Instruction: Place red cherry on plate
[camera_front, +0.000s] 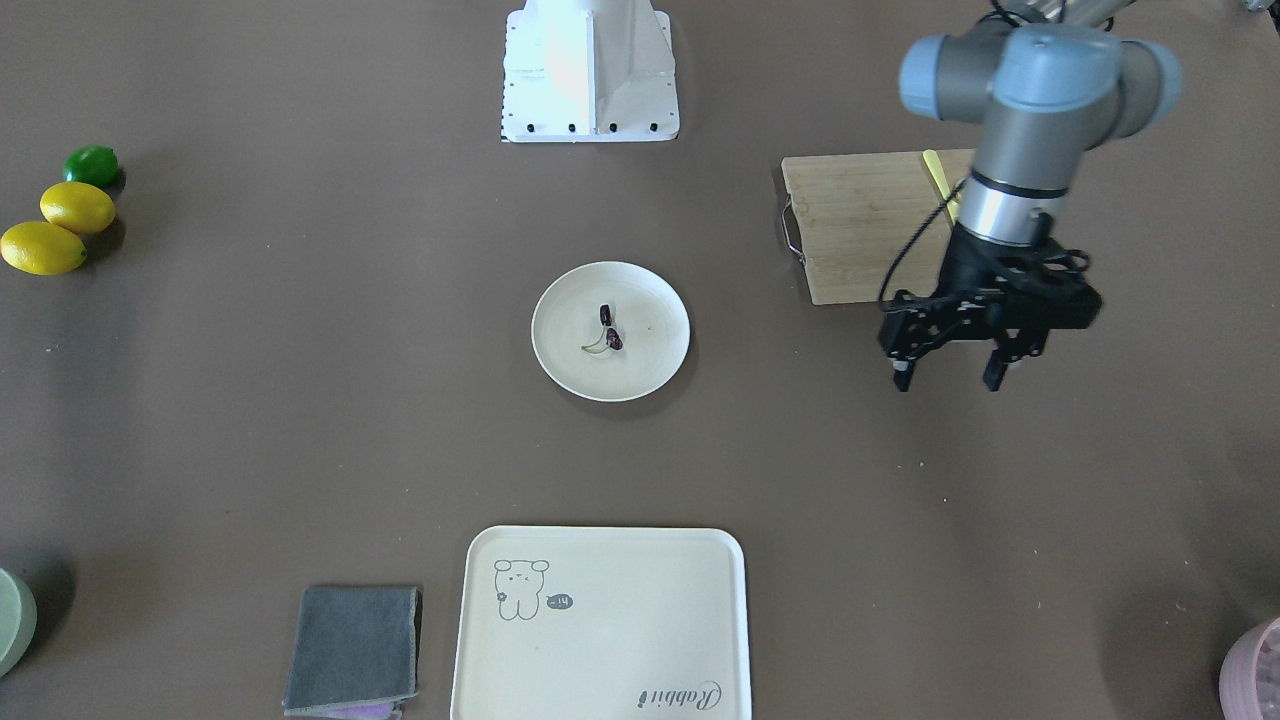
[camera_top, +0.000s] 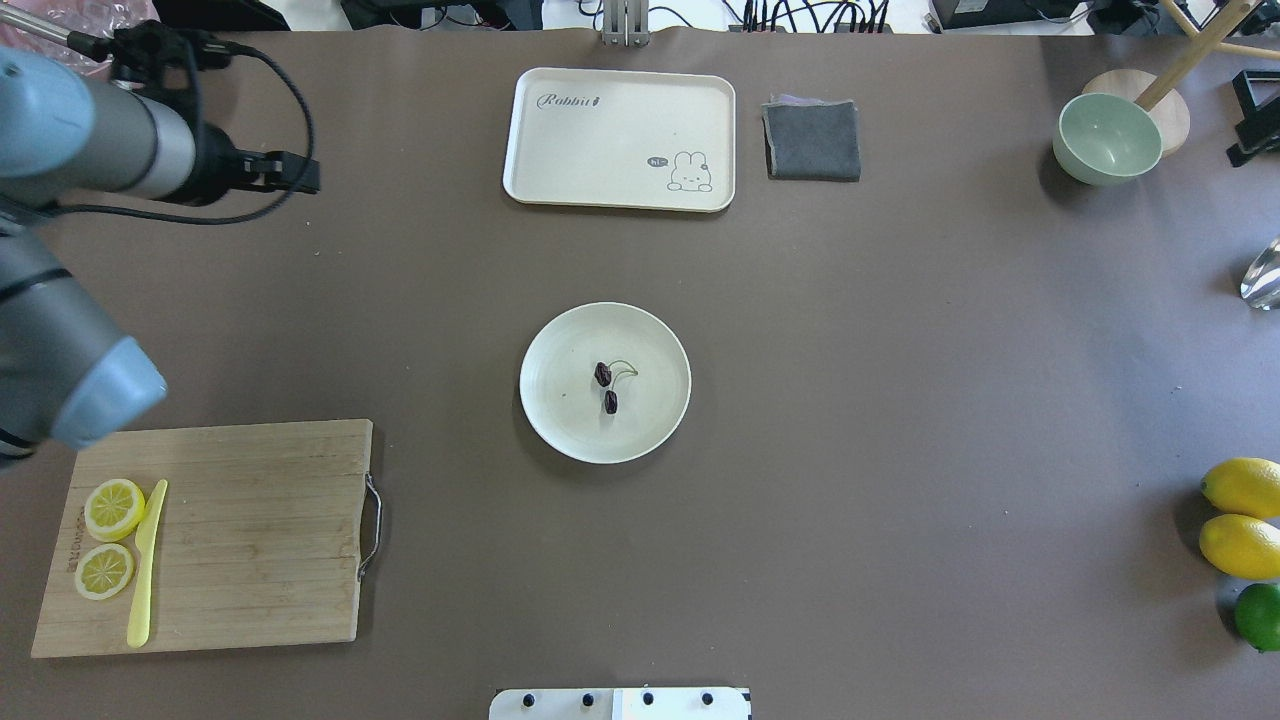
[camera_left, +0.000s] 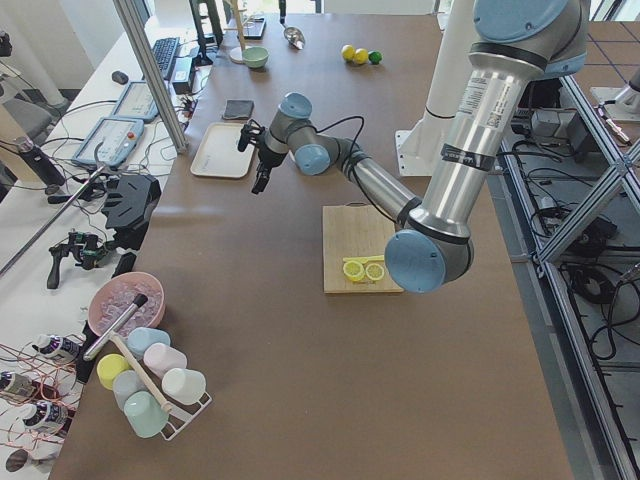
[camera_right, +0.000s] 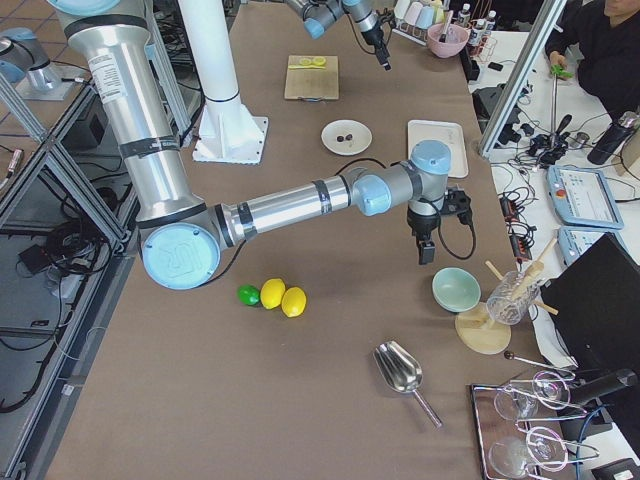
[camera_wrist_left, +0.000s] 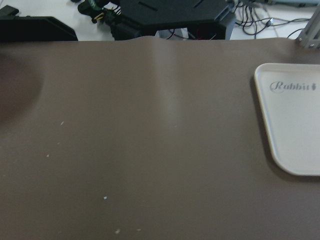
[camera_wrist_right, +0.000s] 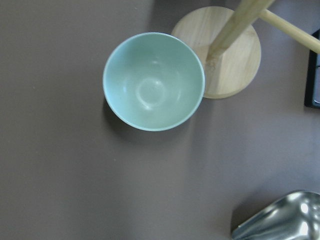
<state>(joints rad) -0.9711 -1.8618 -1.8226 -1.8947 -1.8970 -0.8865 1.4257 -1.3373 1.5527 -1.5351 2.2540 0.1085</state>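
Observation:
The red cherry (camera_front: 607, 330) (camera_top: 607, 386), a tiny dark pair on thin green stems, lies in the middle of the round cream plate (camera_front: 655, 305) (camera_top: 560, 372) at the table's centre. Nothing is touching it. My left gripper (camera_front: 948, 378) hangs open and empty above bare table, far off to my left of the plate, forward of the cutting board; it also shows in the overhead view (camera_top: 290, 172). My right gripper (camera_right: 425, 250) shows only in the exterior right view, above the table near the green bowl, and it is open.
A wooden cutting board (camera_top: 250, 520) holds two lemon slices (camera_top: 112, 508) and a yellow knife (camera_top: 145, 570). A cream tray (camera_top: 600, 140) and grey cloth (camera_top: 812, 140) lie at the far edge. A green bowl (camera_top: 1105, 138), scoop (camera_right: 400, 370), two lemons (camera_top: 1240, 515) and a lime (camera_top: 1258, 615) sit on my right.

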